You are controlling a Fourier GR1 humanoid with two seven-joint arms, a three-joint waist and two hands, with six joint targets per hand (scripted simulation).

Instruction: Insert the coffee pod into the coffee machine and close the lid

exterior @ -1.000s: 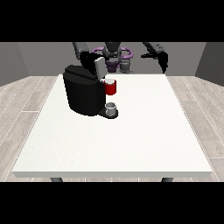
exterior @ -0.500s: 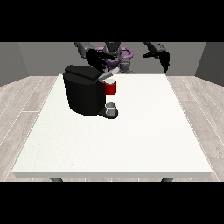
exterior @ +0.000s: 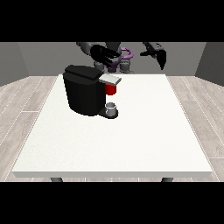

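Note:
The black coffee machine (exterior: 86, 92) stands on the far left part of the white table (exterior: 131, 140). Its grey lid (exterior: 110, 79) juts out to the right over a red thing at the machine (exterior: 111, 89). A small grey thing (exterior: 112, 107) sits on the machine's base below it; I cannot tell it for the pod. The hand at the view's left (exterior: 103, 53) hovers above the machine's top rear, fingers stretched out, holding nothing. The hand at the view's right (exterior: 159, 55) hangs in the air beyond the table's far edge, fingers relaxed and empty.
The robot's torso (exterior: 117, 61) stands behind the table's far edge. The table's white surface stretches from the machine to the near edge and to the right side. Wooden floor surrounds the table.
The hand at the view's left has moved rightwards, from behind the machine's right part to above and behind its lid. The other hand has barely shifted.

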